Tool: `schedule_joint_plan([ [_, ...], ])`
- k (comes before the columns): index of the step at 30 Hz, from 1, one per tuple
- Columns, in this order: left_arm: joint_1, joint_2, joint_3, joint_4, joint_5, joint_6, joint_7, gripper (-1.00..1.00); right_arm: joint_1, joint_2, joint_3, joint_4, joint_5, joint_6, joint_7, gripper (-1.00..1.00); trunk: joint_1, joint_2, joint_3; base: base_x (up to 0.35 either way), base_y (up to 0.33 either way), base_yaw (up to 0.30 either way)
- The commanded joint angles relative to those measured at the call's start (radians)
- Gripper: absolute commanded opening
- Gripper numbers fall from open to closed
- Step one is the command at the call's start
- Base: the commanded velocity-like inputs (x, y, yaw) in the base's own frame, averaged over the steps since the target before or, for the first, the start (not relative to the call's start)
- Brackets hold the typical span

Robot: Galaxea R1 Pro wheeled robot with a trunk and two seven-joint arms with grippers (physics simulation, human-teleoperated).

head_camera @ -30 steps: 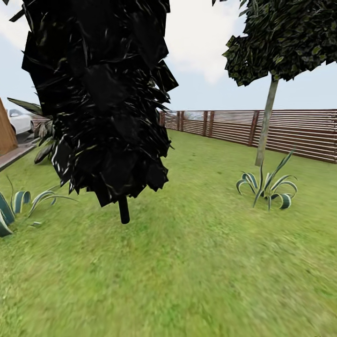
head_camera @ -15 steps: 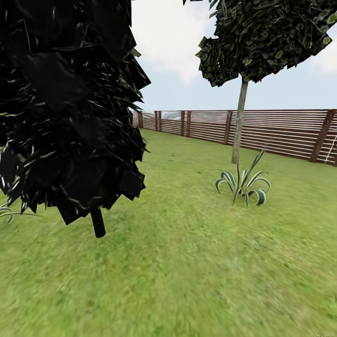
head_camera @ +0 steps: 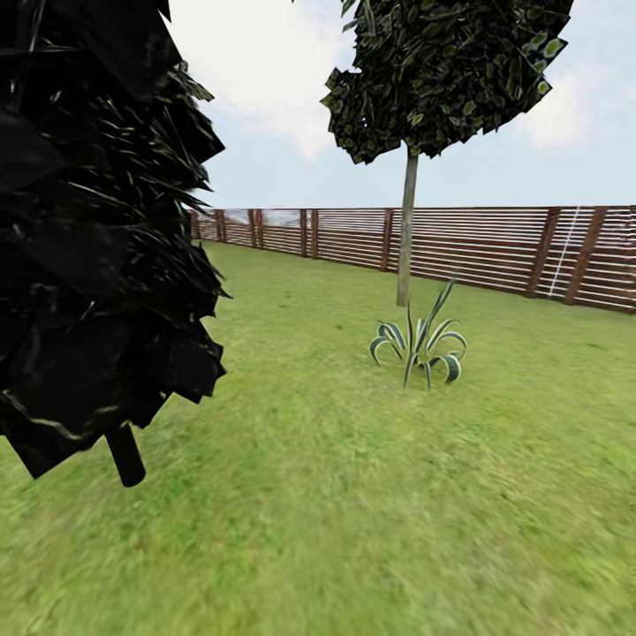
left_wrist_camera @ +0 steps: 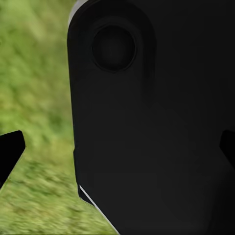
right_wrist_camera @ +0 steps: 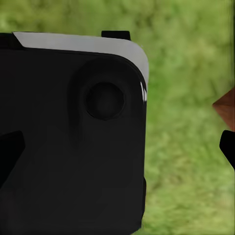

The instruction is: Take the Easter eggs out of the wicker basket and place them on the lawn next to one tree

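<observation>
Head view: The robot looks across the lawn [head_camera: 371,495] of the fenced garden, with no egg and no basket in sight. One all-black columnar tree [head_camera: 88,221] looms near on the left; one pale-trunked tree [head_camera: 406,230] with a rounded crown stands farther off, right of centre, and one striped spiky plant [head_camera: 422,340] grows just in front of its trunk. The slatted fence [head_camera: 495,252] closes the far side. The risk, as judged from here: the black foliage hangs very close on the left, and a careless turn or advance could brush the robot against it. Splitting the eggs between that black tree and the pale-trunked one would also spoil the placement.

Left wrist view: A dark body panel [left_wrist_camera: 152,117] of the robot blocks most of the frame, with grass beside it. Two black fingertips [left_wrist_camera: 10,154] of the left pincer sit at opposite edges, so the jaws stand wide apart with nothing of the task between them.

Right wrist view: Another dark panel [right_wrist_camera: 73,132] with a pale upper edge, and grass beyond. Two black fingertips [right_wrist_camera: 11,152] show at opposite edges, so the right pincer is likewise spread and holds nothing. One small brown corner [right_wrist_camera: 226,107] shows at the edge; what it is cannot be told.
</observation>
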Motion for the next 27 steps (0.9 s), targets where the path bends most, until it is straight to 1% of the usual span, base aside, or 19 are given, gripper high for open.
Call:
schedule_joint_plan([
  [1, 0.001, 0.000, 0.000, -0.002, 0.000, 0.001, 0.000, 1.00, -0.001, 0.000, 0.000, 0.001, 0.001, 0.000, -0.001, 1.00, 0.001, 0.000, -0.001, 0.336, 0.000, -0.288],
  [27, 0.001, 0.000, 0.000, -0.002, 0.000, 0.001, 0.000, 1.00, -0.001, 0.000, 0.000, 0.001, 0.001, 0.000, -0.001, 1.00, 0.001, 0.000, -0.001, 0.336, 0.000, -0.293],
])
